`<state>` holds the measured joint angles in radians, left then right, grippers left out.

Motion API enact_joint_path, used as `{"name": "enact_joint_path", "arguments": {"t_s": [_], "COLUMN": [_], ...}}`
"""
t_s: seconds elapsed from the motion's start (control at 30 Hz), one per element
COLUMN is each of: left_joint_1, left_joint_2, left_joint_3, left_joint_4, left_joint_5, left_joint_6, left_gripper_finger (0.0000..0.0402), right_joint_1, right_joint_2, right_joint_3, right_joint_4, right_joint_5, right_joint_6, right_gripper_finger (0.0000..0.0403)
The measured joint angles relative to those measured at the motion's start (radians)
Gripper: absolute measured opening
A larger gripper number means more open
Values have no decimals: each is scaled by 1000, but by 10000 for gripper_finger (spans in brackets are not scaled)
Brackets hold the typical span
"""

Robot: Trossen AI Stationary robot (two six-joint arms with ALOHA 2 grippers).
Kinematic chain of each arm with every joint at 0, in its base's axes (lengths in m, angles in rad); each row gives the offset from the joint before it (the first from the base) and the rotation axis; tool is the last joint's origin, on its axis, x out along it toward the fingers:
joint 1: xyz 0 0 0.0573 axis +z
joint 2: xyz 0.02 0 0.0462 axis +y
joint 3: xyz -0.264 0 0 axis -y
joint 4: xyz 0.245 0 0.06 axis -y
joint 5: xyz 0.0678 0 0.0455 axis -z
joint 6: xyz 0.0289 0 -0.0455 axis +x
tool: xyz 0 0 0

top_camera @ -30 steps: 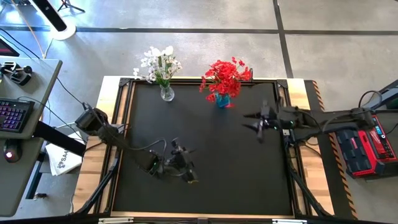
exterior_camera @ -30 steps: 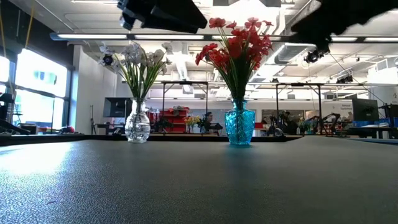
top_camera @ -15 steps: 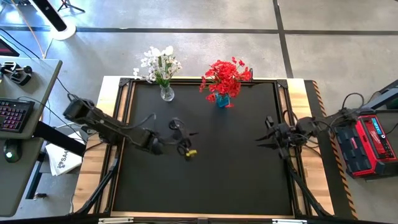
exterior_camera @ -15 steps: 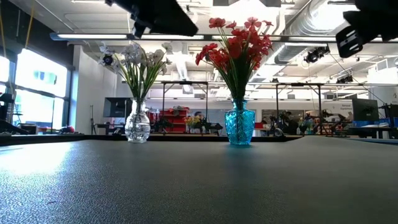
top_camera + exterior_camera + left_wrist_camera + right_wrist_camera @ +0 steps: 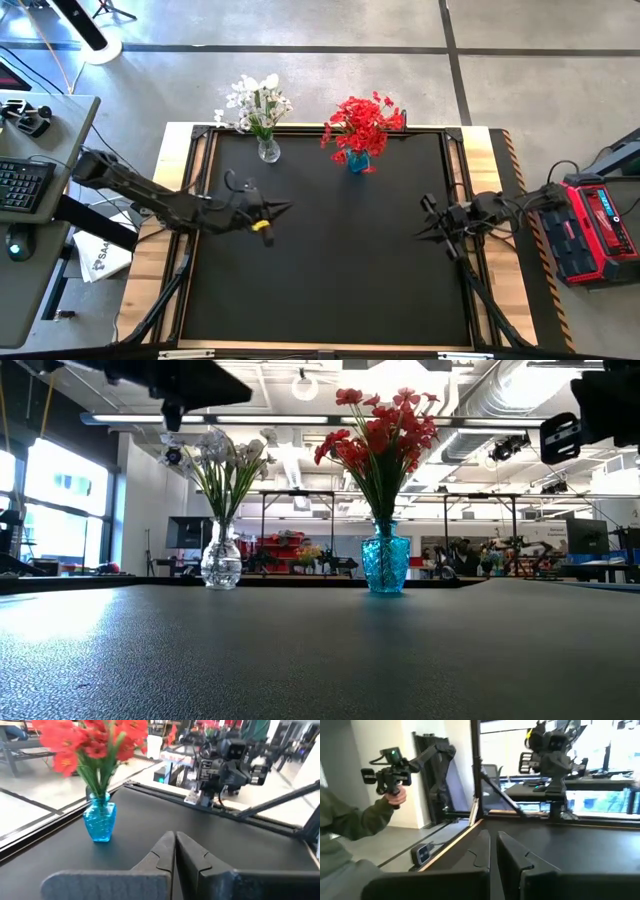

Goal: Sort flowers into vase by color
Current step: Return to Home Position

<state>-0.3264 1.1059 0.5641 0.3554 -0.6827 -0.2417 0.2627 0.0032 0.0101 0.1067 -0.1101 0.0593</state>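
My left gripper (image 5: 280, 208) and right gripper (image 5: 424, 223) hang clenched and empty above the black counter (image 5: 340, 285); red flowers (image 5: 362, 122) stand in the blue glass vase (image 5: 358, 161).

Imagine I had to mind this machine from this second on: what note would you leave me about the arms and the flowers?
Left end effector: shut, empty, raised over the left-middle of the table.
Right end effector: shut, empty, raised near the table's right edge.
White flowers stand in the transparent vase; red flowers stand in the blue vase beside it. Both vases are at the table's far edge.
Done: sorting looks complete; no loose flower shows on the table.
Left: probably only parking both arms.
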Motion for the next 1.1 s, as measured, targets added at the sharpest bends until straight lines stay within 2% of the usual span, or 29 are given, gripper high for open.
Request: {"name": "enact_joint_path", "arguments": {"t_s": [0.17, 0.27, 0.5, 0.7, 0.83, 0.9, 1.0, 1.1], "left_joint_1": [0, 2, 53, 151, 206, 235, 295, 340], "left_joint_2": [-112, -179, -403, -642, -755, -797, -842, -873], "left_joint_3": [-116, -176, -333, -474, -552, -552, -552, -552], "left_joint_4": [76, 94, 120, 137, 184, 94, 24, 34], "left_joint_5": [0, 4, 118, 269, 428, 480, 469, 603], "left_joint_6": [0, 7, 40, 37, 101, 139, 129, 124], "left_gripper_finger": [0, 0, 0, 0, 0, 0, 0, 0], "right_joint_1": [-69, -121, -203, -210, -210, -210, -210, -210], "right_joint_2": [0, 1, 2, 2, 2, 2, 2, 2], "right_joint_3": [0, 0, 0, 0, 0, 0, 0, 0], "right_joint_4": [37, 38, 32, 33, 33, 34, 36, 15], "right_joint_5": [-62, -64, -41, -67, -67, -62, -33, 6], "right_joint_6": [-16, -10, 32, 56, 56, 48, 46, 45], "right_gripper_finger": [2, 2, 2, 2, 2, 2, 2, 2]}}
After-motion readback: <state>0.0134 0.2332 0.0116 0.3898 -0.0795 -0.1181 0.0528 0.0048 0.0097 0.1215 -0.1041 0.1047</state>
